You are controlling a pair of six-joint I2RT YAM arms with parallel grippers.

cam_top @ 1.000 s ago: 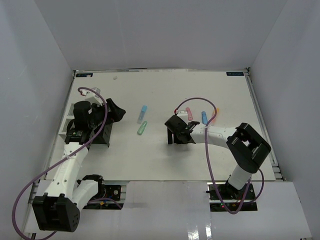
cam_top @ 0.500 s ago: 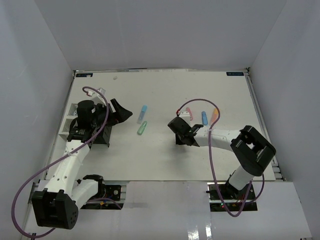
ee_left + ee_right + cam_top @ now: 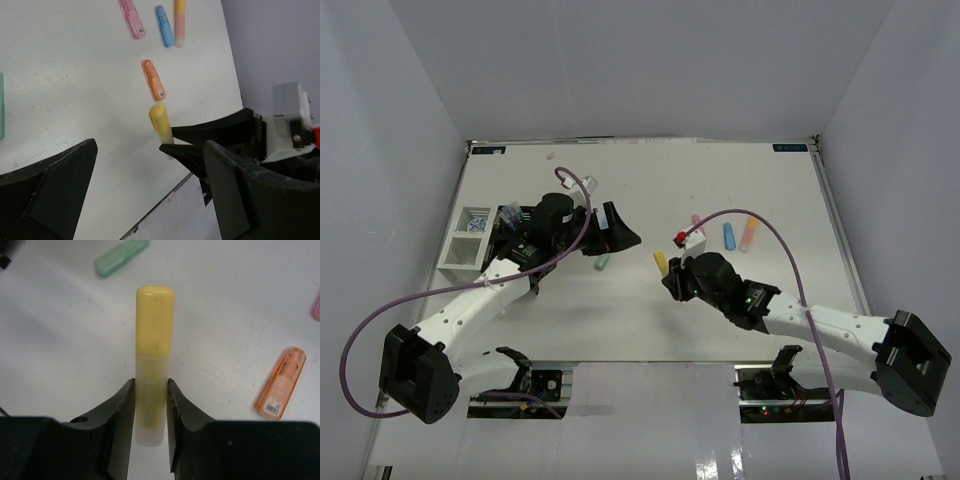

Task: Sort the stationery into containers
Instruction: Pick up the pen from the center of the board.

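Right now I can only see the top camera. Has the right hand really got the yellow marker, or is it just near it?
Observer: It's got it. The right wrist camera shows the right hand shut on the yellow marker, squeezing its pale lower part.
Operator: Is the left hand holding something too?
Observer: No. On its own camera the left hand is open with nothing in it.
Operator: Is anything hiding by the right arm?
Observer: An orange marker, lying flat on the table, near the yellow one but not touching it.
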